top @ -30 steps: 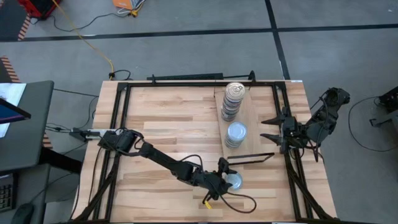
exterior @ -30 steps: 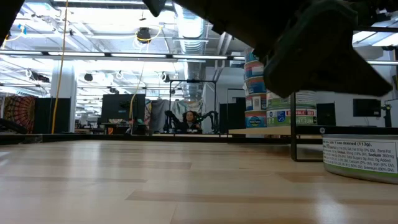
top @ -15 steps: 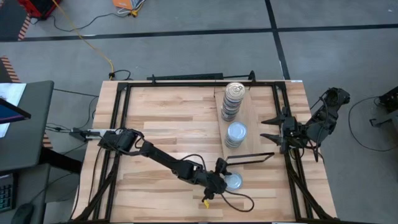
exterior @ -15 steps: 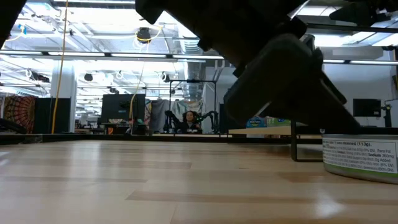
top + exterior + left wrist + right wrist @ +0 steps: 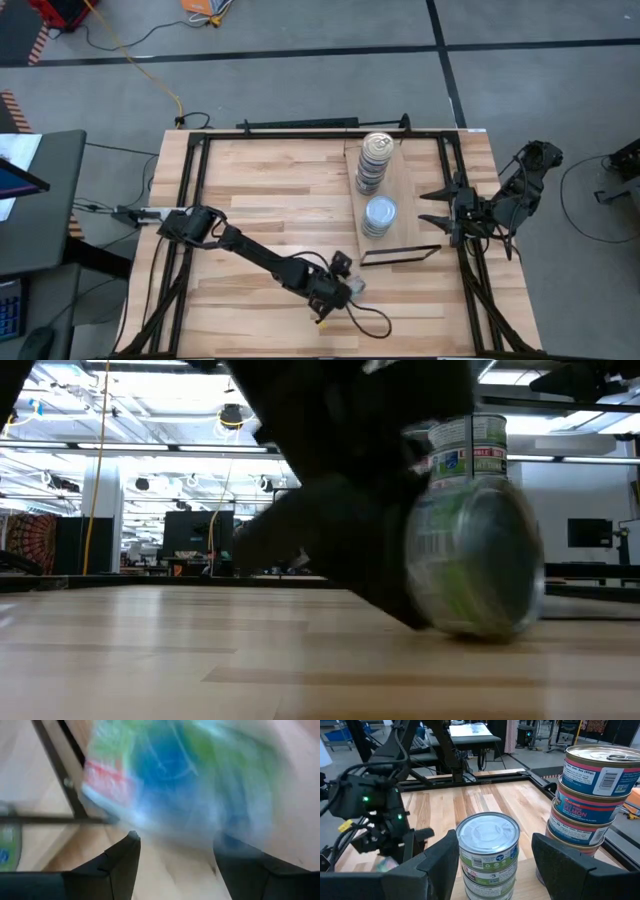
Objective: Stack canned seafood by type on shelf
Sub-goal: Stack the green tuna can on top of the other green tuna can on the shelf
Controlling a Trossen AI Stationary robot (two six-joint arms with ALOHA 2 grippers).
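Standing sorted on the shelf (image 5: 400, 180) are two stacks; left gripper (image 5: 345, 284) tips up one last tin (image 5: 478, 555), near the tabletop's front edge.

- The shelf (image 5: 405, 190) is of pale wood, with a thin dark strip (image 5: 400, 254) at one end.
- The taller stack (image 5: 592, 795) has blue and pink labels and a gold top.
- The shorter stack (image 5: 487, 855) has green and white labels, silvery top.
- The tipped tin (image 5: 472, 530) shows a green label with some red and blue.
- The tabletop (image 5: 270, 190) is striped light wood; both arms are black.
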